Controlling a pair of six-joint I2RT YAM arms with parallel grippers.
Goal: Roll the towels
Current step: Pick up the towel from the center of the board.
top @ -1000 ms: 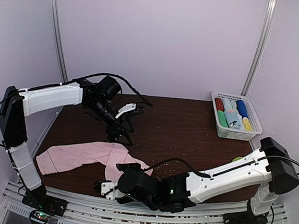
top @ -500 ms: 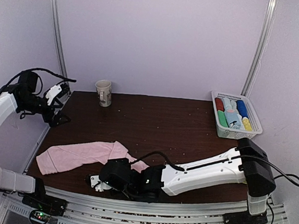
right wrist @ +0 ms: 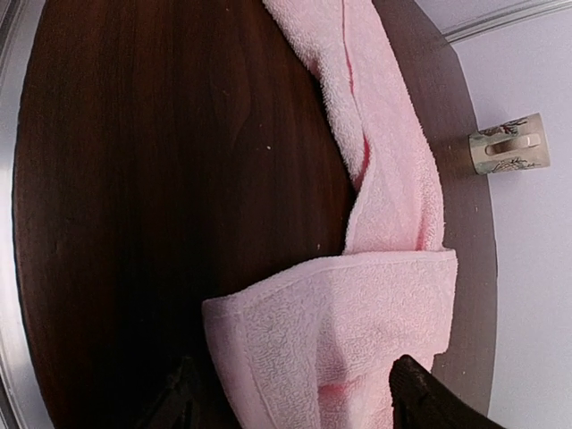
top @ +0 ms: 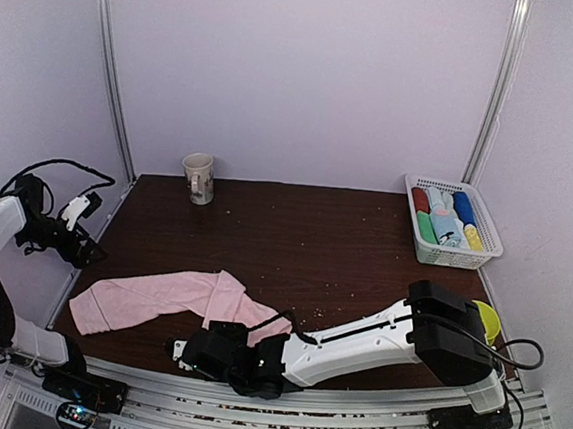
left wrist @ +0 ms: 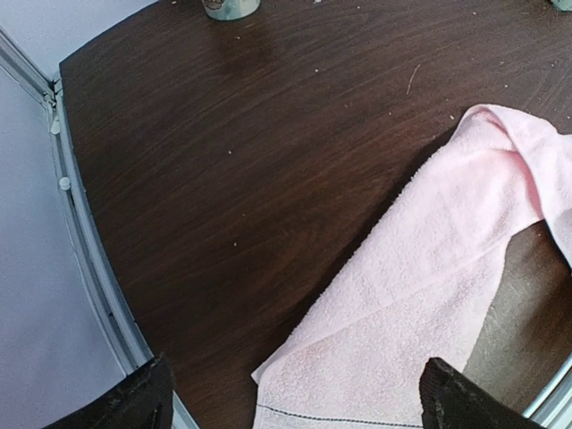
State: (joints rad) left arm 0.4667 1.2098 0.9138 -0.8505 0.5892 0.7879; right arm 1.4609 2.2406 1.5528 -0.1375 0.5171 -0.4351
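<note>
**A:** where's the pink towel [top: 159, 297] relative to the grippers?

**B:** its folded end sits right between the fingers of the right gripper [right wrist: 293, 380], which are partly shut; the left gripper [left wrist: 295, 380] is gaping, holding nothing; towel's out in front of it, apart.

I see a plain pale pink towel [top: 149, 298] (no print on it) on the dark brown, wood-grained worktop [top: 344, 240]. The white slatted basket [top: 434, 253] holds red, green, blue, pale blue and yellow rolls [top: 426, 227]. My right arm [top: 356, 336] is white with black joints.
</note>
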